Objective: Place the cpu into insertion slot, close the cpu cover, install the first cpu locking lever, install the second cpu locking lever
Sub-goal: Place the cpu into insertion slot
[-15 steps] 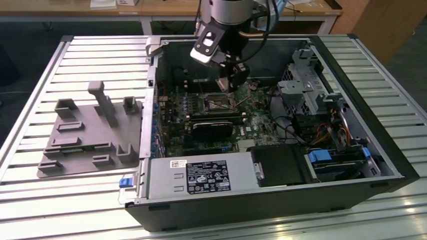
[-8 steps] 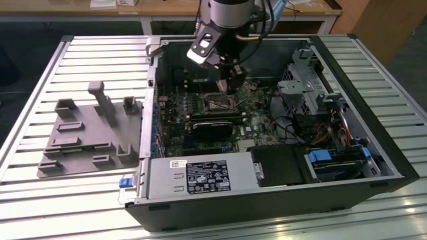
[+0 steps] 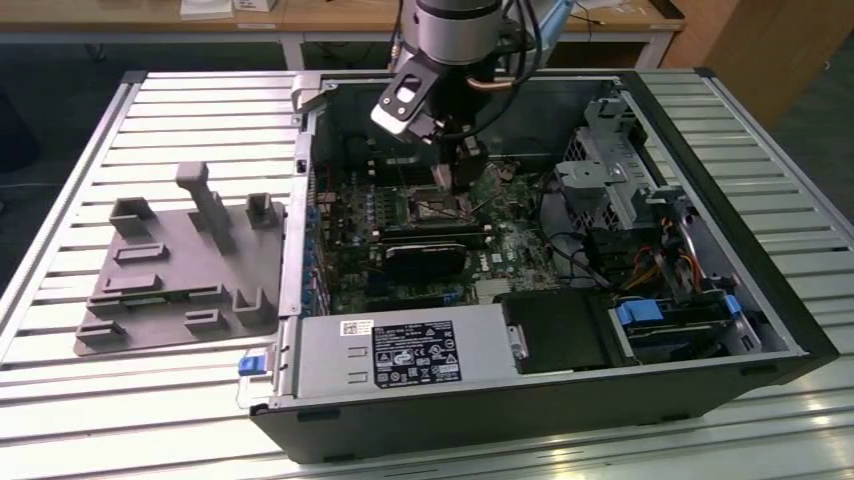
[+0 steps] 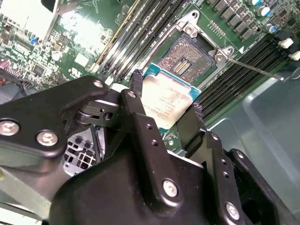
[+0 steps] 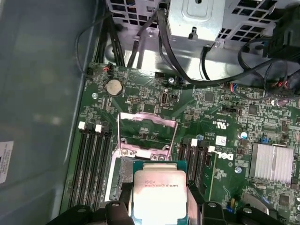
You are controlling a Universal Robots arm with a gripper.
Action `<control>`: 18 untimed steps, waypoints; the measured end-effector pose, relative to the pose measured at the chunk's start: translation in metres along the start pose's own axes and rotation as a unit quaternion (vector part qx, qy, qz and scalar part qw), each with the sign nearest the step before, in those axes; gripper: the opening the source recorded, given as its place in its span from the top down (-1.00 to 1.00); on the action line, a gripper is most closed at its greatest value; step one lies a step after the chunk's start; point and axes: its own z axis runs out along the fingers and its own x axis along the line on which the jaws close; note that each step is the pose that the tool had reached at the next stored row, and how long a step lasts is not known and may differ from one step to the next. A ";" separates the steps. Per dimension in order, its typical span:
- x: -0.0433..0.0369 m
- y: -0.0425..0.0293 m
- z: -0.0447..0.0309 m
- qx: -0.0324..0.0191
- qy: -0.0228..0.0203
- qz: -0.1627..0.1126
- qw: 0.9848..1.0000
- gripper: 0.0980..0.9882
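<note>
**End effector carrying the cpu over the open slot**

End effector (image 4: 166,93) is closed part-way on the cpu (image 4: 169,102). My two black fingers (image 4: 137,84) press on opposite edges of the chip and nothing else is in my grip. In the exterior view I am reaching down into the open case (image 3: 747,300) on the slatted tabletop (image 3: 160,120), and I hang over the middle of the motherboard (image 3: 400,215).

The chip is in the air near the slot (image 4: 185,58), which lies bare with its contact field showing. In the first wrist view the chip hides part of the recess. In the second wrist view it sits just short of the recess. I cannot tell how high above the board it rides, but it does not look seated.

The cover (image 5: 146,116) stands open, tipped up at the far side of the slot. A thin lever (image 4: 253,69) sticks out from one corner of the slot's rim. I judge the first step, placing the chip, to be in hand, with the cover and both levers not yet done.

The chip is slightly oblong, so it has a long axis. Its pale metal top faces up toward my wrist and its underside faces the board. It looks about level, and its edges run roughly parallel to the rim. To my mind this step calls for centring the chip over the recess, keeping it flat and square, and matching its corner mark before it goes down.
</note>
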 end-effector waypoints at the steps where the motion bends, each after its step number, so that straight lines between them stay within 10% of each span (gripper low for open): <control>1: 0.0000 -0.0001 0.0006 0.000 -0.001 0.007 1.000 0.01; 18: 0.0048 -0.0075 0.0171 0.000 -0.007 0.044 0.999 0.01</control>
